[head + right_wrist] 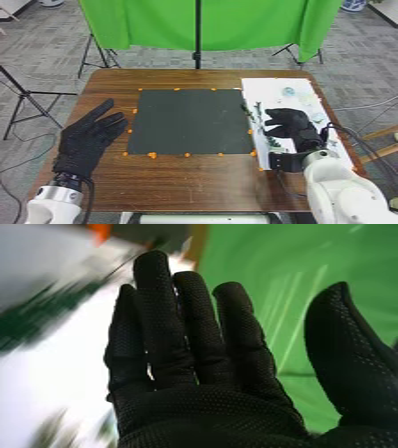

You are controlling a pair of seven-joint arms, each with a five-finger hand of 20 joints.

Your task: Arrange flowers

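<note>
One dark mat [189,120], one white sheet [256,89] right of it. Green stems [250,114] on the sheet, count unclear. Right hand [290,121] over the sheet, fingers straight, released. Left hand [86,141] left of mat, relaxed, empty. Brown wood table [169,187] under mat; green backdrop [249,25] beyond.

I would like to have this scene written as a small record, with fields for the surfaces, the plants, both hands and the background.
Table: brown wood
Mat: dark, mid-table, with orange bits along its edges
Sheet: white, on the table, right of the mat
Plants: green sprigs on the sheet; kind too small to tell
Left hand: open, left of the mat
Right hand: over the sheet, fingers straight, palm bare
Background: green cloth beyond the table
</note>
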